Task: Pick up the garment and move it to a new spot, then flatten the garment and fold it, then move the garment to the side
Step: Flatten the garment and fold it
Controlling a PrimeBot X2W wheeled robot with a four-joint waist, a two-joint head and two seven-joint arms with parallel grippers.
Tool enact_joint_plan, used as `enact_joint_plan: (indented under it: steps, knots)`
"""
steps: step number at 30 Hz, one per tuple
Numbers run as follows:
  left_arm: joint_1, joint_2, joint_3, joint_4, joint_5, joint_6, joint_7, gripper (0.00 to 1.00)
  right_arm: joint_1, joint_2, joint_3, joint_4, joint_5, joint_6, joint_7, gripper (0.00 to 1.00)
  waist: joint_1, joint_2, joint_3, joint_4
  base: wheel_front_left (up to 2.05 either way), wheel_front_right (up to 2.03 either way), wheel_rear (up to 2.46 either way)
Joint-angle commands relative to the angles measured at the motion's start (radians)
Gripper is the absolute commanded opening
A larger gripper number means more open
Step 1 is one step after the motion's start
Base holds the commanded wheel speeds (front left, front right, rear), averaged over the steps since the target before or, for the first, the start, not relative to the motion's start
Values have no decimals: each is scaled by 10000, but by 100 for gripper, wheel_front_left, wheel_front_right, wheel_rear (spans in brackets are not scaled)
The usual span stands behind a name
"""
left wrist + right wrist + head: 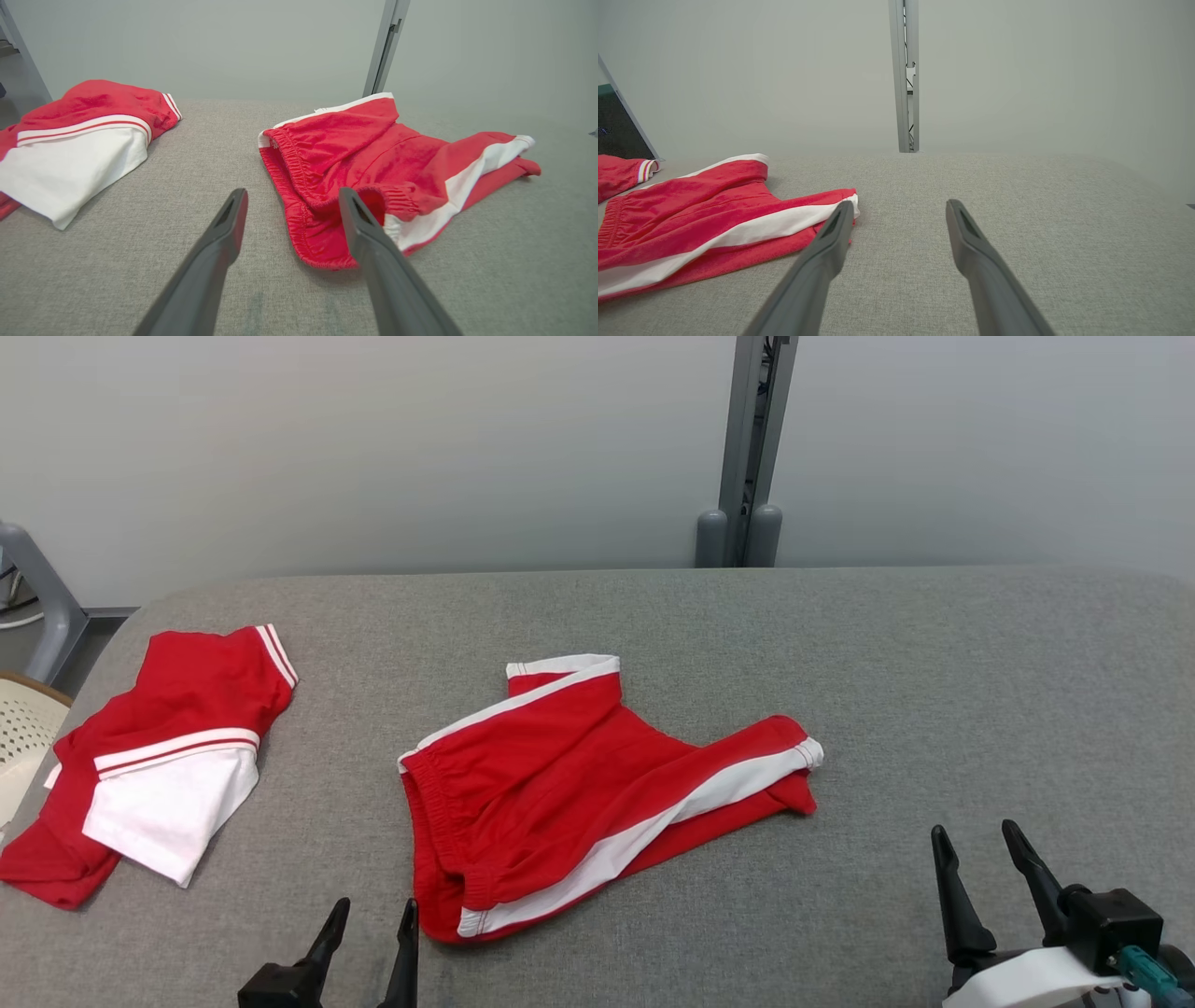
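Head view: found the shirt (177, 709) bunched at the left end of the table (840, 644), white sleeve (173, 803) uppermost, left side seemingly at the very edge, well apart from both grippers. Found red shorts (560, 775) with white side stripes in the middle, the piece to move. Noted the left gripper (375, 907) at the near edge, fingers (331, 929) apart and empty, just beside the near left corner of the shorts. Could not tell from the left wrist view about contact between one finger and the waistband (289, 158). Noted the right gripper (974, 831) near and well to the right, likewise spread and holding nothing, over bare table. Judged the pickup as not yet begun, with nothing of the flattening or folding done. Called for carrying the left gripper right, onto the near left waistband corner of the shorts, then closing it there. Favoured a pinch on the red waistband rather than on a loose leg alone, given thin layered cloth likely to slide and open unevenly. Advised closing on more than one layer, raising slowly, and choosing the bare stretch on the right as the new spot, with room to spread both legs.
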Motion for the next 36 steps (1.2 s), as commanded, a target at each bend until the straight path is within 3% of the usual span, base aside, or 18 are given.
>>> enact_joint_plan:
  steps: [1,5,17,25,26,28,29,30,36]
  knots:
    - [98,39,27,-29,-28,49,-20,100,82,-51,5,-47,56,1,-1,100,0,-1,16,-1,0,0,0]
    - [37,39,-27,-84,-58,60,-20,100,68,-51,25,-64,34,1,-1,100,0,-1,104,-5,0,0,0]
    - [-400,41,-1227,108,-1036,-699,-20,100,-363,-50,238,24,-3,1,-1,100,0,-1,855,-58,0,0,0]
    - [-617,39,-1441,320,-1309,-847,-20,100,-594,-50,260,70,-34,1,-1,100,0,-1,1147,-77,0,0,0]
    - [-636,39,-1436,316,-1303,-856,-20,89,-611,-50,261,67,-30,1,-1,100,0,-1,1168,-79,0,0,0]
    - [-700,39,-1502,392,-1212,-891,-20,8,-628,-50,274,34,1,1,-1,100,0,-1,1224,-84,0,0,0]
    - [-700,39,-1502,392,-1212,-891,-20,8,-628,-50,274,34,1,1,-1,100,0,-1,1224,-84,0,0,0]
    - [-742,41,-1508,403,-1205,-898,-21,0,-633,-50,279,19,19,1,-1,100,0,-1,1257,-83,0,0,0]
    - [-973,39,-1145,186,-1210,-892,-19,0,-895,-49,655,4,224,1,-1,100,0,-1,1531,43,0,0,0]
